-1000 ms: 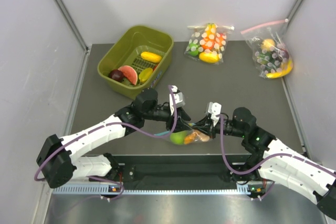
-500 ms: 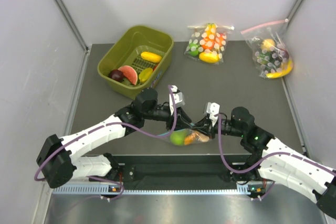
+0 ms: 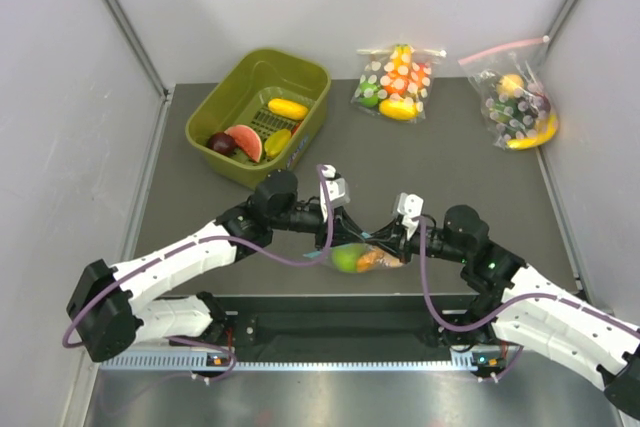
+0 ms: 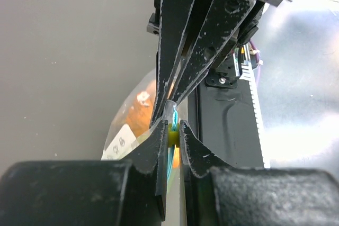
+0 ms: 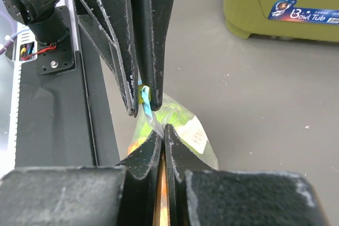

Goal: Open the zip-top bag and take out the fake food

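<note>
Pinching the bag's mouth from opposite sides looks like the step in hand. Seen from above, the left gripper (image 3: 348, 239) and the right gripper (image 3: 388, 244) meet tip to tip over the small clear plastic zip-top bag (image 3: 362, 259), which hangs between them near the front edge of the dark matte table (image 3: 450, 167). The fake food (image 3: 345, 261), a glossy round green fruit and orange carrot-like pieces, bulges its lower part, while the olive-green plastic tub (image 3: 300, 137) and the two white-dotted bags (image 3: 395, 82) sit well apart at the back. From the left wrist, the left jaws stand narrow, nipping the thin film and the light-blue zip strip (image 4: 173, 123), while the other arm's scuffed black fingers taper to a point on the opposite lip. From the right wrist, the right jaws are pressed together on a sliver of crinkled film just below the strip. The seal looks unbroken, so I judge the next move calls for opening the right gripper and taking a fresh grip, firmly enough that the slick film does not slip free.
</note>
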Robot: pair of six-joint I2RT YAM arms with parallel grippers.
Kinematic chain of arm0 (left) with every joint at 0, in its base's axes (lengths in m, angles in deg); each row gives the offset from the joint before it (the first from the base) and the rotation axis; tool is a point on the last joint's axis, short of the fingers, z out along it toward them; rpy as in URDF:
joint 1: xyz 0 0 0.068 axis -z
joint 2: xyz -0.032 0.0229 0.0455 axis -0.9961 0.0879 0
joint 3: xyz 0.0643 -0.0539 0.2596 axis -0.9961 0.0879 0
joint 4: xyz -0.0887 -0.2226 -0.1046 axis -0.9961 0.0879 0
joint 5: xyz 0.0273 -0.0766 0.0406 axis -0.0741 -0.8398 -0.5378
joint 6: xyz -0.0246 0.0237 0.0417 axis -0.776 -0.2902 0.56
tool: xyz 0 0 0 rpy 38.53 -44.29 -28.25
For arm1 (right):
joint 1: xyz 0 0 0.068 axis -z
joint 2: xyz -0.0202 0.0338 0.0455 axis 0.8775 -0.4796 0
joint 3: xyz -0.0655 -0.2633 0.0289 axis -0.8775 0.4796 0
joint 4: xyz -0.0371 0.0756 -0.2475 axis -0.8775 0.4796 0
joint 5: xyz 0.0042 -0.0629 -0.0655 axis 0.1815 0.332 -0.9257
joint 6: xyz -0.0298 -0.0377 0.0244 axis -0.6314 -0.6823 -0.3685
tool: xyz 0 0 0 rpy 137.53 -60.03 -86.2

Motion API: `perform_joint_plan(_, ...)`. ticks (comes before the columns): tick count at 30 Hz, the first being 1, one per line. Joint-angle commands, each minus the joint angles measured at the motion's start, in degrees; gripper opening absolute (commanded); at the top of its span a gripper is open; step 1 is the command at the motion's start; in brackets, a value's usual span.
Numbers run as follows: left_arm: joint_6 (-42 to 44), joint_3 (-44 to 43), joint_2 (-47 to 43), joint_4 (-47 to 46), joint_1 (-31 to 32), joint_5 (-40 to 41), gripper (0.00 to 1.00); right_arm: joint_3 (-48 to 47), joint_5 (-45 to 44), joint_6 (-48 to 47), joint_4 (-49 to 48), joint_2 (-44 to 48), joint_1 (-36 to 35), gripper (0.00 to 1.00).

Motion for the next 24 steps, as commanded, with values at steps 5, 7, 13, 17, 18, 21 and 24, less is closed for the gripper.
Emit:
perform_joint_plan(5,0.31,2.69,-3.02,0.31,-0.30,1.80,0.06,-2.54,-3.01,1.48,-2.56,1.36,2.12,0.00)
perform_joint_plan(7,0.40,3.13,-3.02,0.31,-0.30,2.51,0.06,-2.54,-2.40,2.01,-2.73,1.54,2.65,0.00)
perform_joint_plan(13,0.22,2.78,-2.14,-0.48,-0.30,1.02,0.02,-3.33,2.42,1.83,-3.17,1.45,3.09,0.23)
perform_joint_plan(17,0.13,2.43,-1.70,-0.83,-0.30,0.14,0.00,-4.12,5.16,1.13,-3.61,1.11,3.09,0.39)
perform_joint_plan(18,-0.04,2.52,-1.70,-0.92,-0.22,0.05,0.00,-4.29,6.03,0.95,-3.44,0.84,3.00,0.41)
perform_joint_plan(21,0.05,2.43,-1.79,-1.18,-0.30,-0.04,0.00,-5.08,7.79,0.43,-3.17,-1.35,3.00,0.43)
perform_joint_plan(24,0.05,2.34,-1.79,-1.10,-0.30,-0.30,0.00,-5.26,8.15,0.34,-4.13,-3.38,2.65,0.45)
